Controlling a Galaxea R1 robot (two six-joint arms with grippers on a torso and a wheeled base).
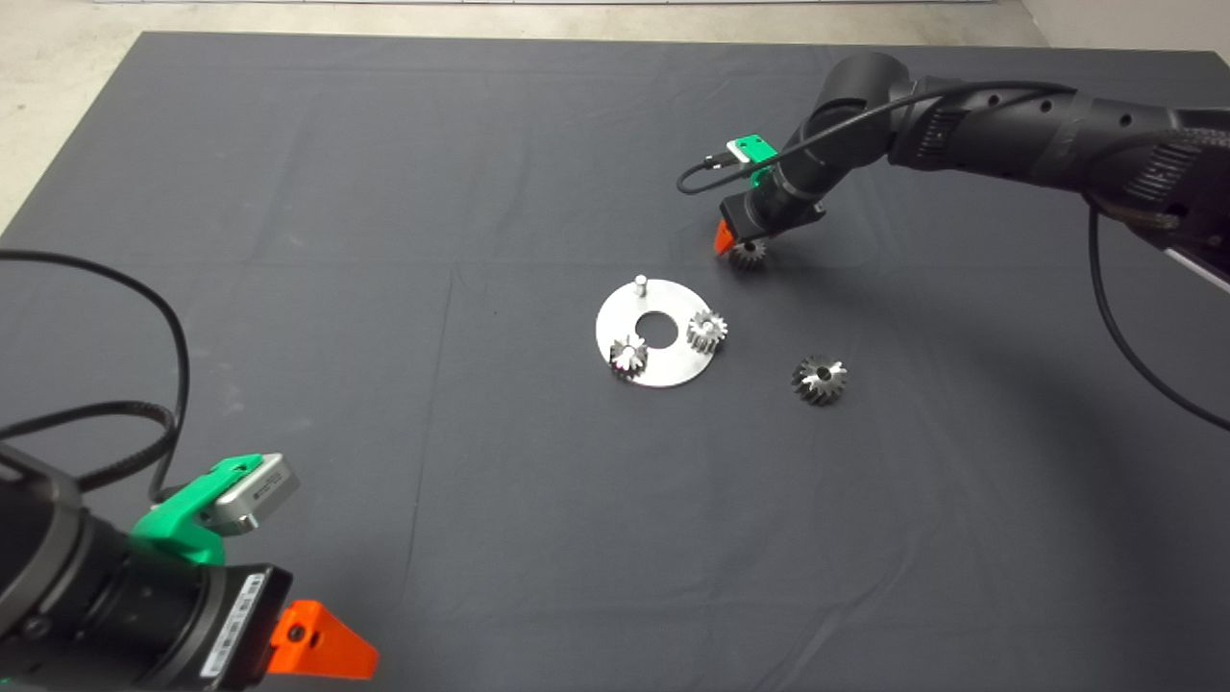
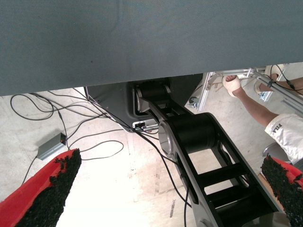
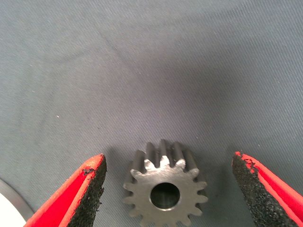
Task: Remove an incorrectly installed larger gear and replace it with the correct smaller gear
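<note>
Left claw waits at the near corner, fingers spread wide. Farther out, the larger gear lies on the mat right of the round plate. Beyond, the right claw straddles the smaller gear, wide open, pads not touching.

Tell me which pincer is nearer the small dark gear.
Right. The right pincer straddles the small dark gear, fingers open on either side. The left pincer waits at the mat's near left corner.

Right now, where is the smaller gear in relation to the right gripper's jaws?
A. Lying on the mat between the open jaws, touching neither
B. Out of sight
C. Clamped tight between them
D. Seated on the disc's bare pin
A: in the right wrist view the smaller gear lies flat on the mat with a gap to each side inside the right gripper, whose jaws are open.
</note>
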